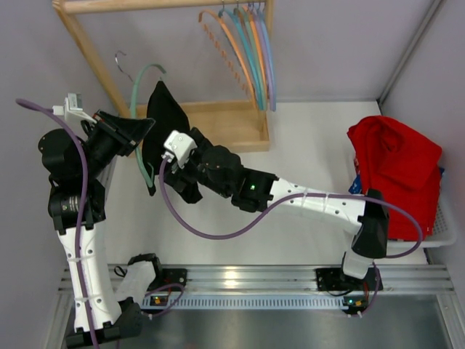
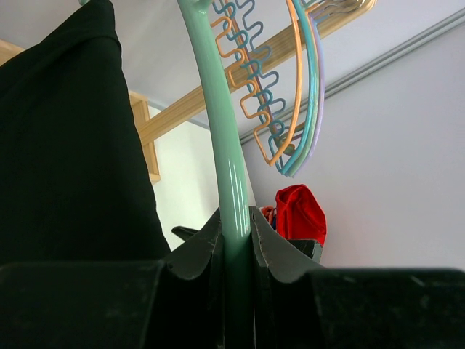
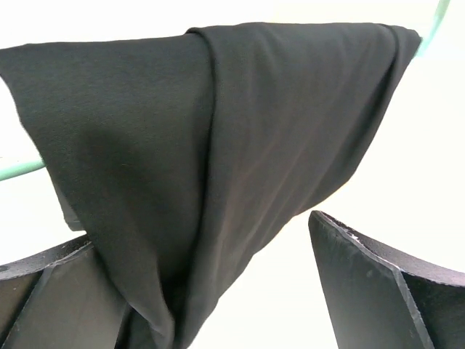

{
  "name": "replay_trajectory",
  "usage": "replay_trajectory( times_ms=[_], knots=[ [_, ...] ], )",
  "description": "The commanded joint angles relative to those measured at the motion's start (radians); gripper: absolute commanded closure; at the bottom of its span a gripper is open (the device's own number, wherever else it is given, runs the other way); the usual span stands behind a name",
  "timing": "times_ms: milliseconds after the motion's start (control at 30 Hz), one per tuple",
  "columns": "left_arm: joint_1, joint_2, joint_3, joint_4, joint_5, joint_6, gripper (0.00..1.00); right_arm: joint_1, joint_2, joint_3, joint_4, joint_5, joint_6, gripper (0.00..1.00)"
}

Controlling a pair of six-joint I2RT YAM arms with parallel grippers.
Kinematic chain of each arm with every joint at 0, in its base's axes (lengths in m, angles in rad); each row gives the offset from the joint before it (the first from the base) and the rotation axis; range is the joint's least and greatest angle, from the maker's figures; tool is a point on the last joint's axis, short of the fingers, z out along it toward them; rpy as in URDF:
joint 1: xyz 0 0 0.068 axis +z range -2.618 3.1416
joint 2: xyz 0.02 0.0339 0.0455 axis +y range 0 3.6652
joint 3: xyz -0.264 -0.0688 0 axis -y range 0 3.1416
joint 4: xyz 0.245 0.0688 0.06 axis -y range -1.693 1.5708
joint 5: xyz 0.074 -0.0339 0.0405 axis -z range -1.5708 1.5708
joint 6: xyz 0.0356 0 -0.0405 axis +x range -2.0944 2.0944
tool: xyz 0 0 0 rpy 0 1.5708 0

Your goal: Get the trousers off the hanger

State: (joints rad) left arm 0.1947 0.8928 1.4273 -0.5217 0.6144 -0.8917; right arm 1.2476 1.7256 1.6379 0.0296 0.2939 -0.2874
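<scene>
Left gripper [image 2: 236, 236]: nearest the wrist lens; fingers closed tight on one mint-green arm of the hanger [image 2: 218, 131]; sits at 10 o'clock in the top view.
Right gripper [image 3: 200, 240]: fingers spread wide, one on either side of the hanging trousers [image 3: 218, 131], not clamped on them; reaches in from the cloth's 4 o'clock side.
Wooden rack [image 1: 229, 127]: at 12 o'clock on the table, just behind the hanger.
Red garment [image 1: 392, 163]: heaped in the white basket [image 1: 445, 231] at 3 o'clock, well apart from both grippers.
Trousers: black, folded over the hanger's bar, at 10 o'clock between the two grippers.
Hanger: tilted, grey hook [image 1: 123, 64] toward 11 o'clock.
Spare hangers [image 1: 243, 51]: orange, blue and lilac, bunched on the rack rail at 12 o'clock.
</scene>
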Motion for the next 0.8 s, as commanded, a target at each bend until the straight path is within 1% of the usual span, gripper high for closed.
replay_trajectory(
  times_ms=[0,67,100,167,367,433,467,500,533,567,667,700,767],
  knots=[
    [0.0,-0.02,0.035,0.161,0.024,-0.006,1.0,0.012,-0.054,0.011,0.059,0.053,-0.019,0.03],
    [0.0,-0.022,0.035,0.161,0.024,-0.004,1.0,0.001,-0.043,0.02,0.058,0.012,-0.025,0.04],
    [0.002,-0.022,0.036,0.161,0.024,-0.004,1.0,-0.004,-0.038,0.022,0.061,-0.007,-0.027,0.12],
    [0.002,-0.023,0.038,0.161,0.024,-0.006,1.0,-0.023,-0.024,0.028,0.062,-0.073,-0.024,0.21],
    [0.0,-0.025,0.042,0.161,0.033,-0.006,1.0,-0.103,0.014,0.059,0.061,-0.195,0.022,0.3],
    [0.0,-0.026,0.041,0.161,0.036,-0.007,1.0,-0.143,0.014,0.071,0.056,-0.24,0.053,0.4],
    [0.002,-0.026,0.038,0.161,0.036,-0.01,1.0,-0.157,0.012,0.082,0.052,-0.287,0.06,0.45],
    [0.002,-0.025,0.036,0.161,0.039,-0.012,1.0,-0.168,0.012,0.088,0.046,-0.333,0.068,0.54],
    [0.002,-0.026,0.033,0.161,0.044,-0.015,1.0,-0.183,0.011,0.105,0.036,-0.364,0.076,0.58],
    [0.0,-0.025,0.025,0.161,0.045,-0.024,1.0,-0.188,0.009,0.114,0.027,-0.422,0.077,0.6],
    [0.0,-0.026,0.018,0.161,0.058,-0.035,1.0,-0.191,-0.006,0.125,0.013,-0.511,0.077,0.79],
    [0.002,-0.026,0.015,0.161,0.061,-0.033,1.0,-0.189,-0.008,0.128,0.01,-0.515,0.076,0.92],
    [0.0,-0.025,0.015,0.161,0.07,-0.033,1.0,-0.178,-0.012,0.137,0.009,-0.487,0.067,1.0]
  ],
)
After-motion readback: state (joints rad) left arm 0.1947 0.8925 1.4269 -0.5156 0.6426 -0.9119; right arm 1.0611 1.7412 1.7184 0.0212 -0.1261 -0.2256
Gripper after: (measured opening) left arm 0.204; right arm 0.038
